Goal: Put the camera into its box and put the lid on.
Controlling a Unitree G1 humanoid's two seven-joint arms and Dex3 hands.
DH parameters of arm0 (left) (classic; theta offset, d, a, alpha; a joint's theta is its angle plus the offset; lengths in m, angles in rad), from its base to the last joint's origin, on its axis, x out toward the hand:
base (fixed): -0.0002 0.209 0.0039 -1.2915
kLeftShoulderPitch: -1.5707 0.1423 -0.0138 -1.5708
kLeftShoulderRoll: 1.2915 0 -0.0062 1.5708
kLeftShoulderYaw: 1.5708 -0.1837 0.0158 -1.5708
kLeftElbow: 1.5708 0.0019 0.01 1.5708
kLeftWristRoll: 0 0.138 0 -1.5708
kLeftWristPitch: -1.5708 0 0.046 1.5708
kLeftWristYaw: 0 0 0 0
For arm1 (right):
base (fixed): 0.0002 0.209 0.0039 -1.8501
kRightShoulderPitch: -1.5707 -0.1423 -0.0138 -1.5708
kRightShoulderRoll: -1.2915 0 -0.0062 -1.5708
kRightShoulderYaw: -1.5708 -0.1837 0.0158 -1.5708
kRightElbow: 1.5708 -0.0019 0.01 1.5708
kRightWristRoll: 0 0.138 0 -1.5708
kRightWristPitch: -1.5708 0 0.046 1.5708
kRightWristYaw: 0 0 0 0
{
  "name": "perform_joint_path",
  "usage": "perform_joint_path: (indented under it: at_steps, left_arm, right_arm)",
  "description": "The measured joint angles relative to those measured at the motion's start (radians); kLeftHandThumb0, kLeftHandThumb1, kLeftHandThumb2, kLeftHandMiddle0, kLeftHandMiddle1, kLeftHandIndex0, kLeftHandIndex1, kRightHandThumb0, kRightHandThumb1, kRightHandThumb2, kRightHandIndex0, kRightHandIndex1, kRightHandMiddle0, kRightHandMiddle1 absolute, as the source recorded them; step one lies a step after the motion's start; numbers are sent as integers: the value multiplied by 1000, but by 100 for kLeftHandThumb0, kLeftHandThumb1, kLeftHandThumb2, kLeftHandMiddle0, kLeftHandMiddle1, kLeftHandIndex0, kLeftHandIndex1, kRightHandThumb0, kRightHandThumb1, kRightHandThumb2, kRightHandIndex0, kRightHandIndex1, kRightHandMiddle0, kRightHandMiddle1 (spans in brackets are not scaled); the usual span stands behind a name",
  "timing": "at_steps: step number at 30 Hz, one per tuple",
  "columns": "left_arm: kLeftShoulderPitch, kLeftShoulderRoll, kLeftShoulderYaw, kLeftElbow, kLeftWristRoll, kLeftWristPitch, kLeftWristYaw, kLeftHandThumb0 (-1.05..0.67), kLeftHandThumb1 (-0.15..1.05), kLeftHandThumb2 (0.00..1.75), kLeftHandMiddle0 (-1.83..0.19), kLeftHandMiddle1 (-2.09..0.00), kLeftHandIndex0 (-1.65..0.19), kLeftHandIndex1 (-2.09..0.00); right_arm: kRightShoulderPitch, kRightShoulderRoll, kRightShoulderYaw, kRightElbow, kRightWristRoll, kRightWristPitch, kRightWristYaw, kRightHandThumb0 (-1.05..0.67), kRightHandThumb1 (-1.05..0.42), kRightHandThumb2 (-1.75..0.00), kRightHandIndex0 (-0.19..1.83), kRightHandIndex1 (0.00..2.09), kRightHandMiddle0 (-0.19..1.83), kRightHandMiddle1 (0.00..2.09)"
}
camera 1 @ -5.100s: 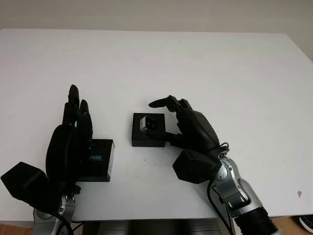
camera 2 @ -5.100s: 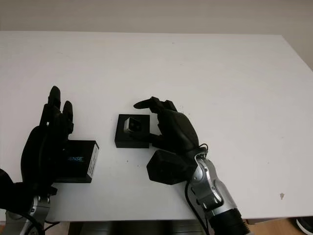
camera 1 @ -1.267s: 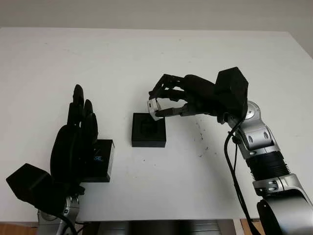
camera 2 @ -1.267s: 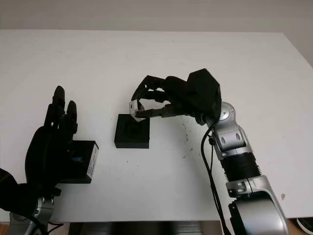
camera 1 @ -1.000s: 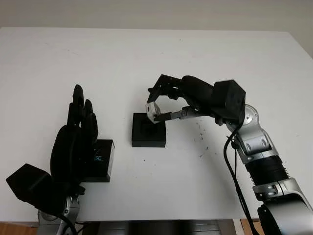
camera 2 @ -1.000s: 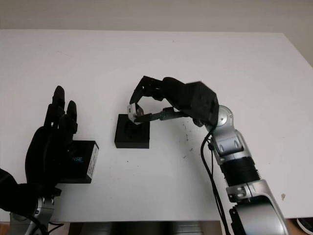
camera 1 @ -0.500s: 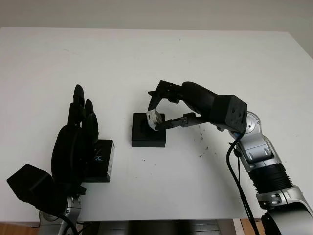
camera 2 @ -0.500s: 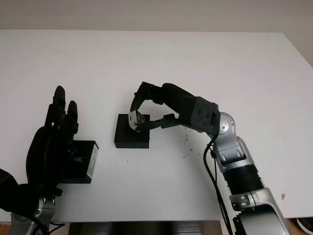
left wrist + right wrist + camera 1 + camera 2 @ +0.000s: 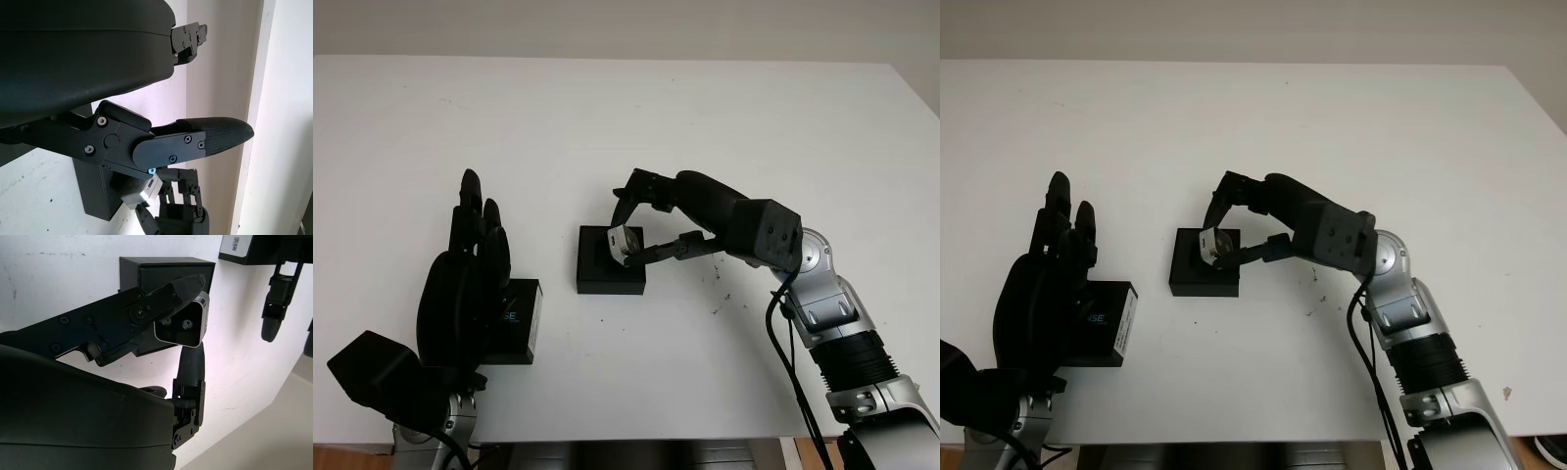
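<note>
- Left eye view: the small silver camera (image 9: 625, 242) is pinched in the fingers of the right hand (image 9: 658, 217), directly over the recess of the open black box (image 9: 610, 260) on the white surface (image 9: 724, 127). The left hand (image 9: 462, 284) is seen well to the side of those fingers, open, beside and partly in front of the black lid (image 9: 515, 322), which lies flat with pale lettering on its edge.
- Right eye view: the camera (image 9: 1211, 245) appears tilted, its lower end just above or already touching the box (image 9: 1203, 262); which of the two cannot be told.
- Left wrist view: beyond the left hand's own fingers (image 9: 195, 141), the box (image 9: 99, 196) and the silver camera (image 9: 145, 191) are seen with the right hand's fingers (image 9: 188, 182) closed around the camera.
- Right wrist view: the camera (image 9: 182, 323) is gripped on its opposite sides, its front face with two round lenses left uncovered.
- The camera is judged small, light, rigid and smooth-sided, so it could slip. The side faces are best held, away from the lenses. The recess looks snug, so a level entry is likely needed.
- The lid is judged light and stiff, best taken by its long edges.
</note>
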Motion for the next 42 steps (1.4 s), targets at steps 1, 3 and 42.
perform_joint_path:
  at_steps: [1,3,42]
  left_arm:
    - [0,0,0,0,0,0,0,-78,105,59,19,0,19,0]
    - [1,0,-1,0,0,-4,-1,-78,105,59,19,0,19,0]
    - [18,-20,-21,-6,10,-23,9,-78,105,57,19,0,19,0]
  right_arm:
    - [0,0,2,5,-3,0,-3,-48,-101,-5,28,9,30,172]
    - [0,0,5,8,-7,-1,-9,-47,-101,-5,28,9,30,171]
    - [92,-35,114,-157,-314,-45,-175,-58,-96,-5,6,2,3,88]
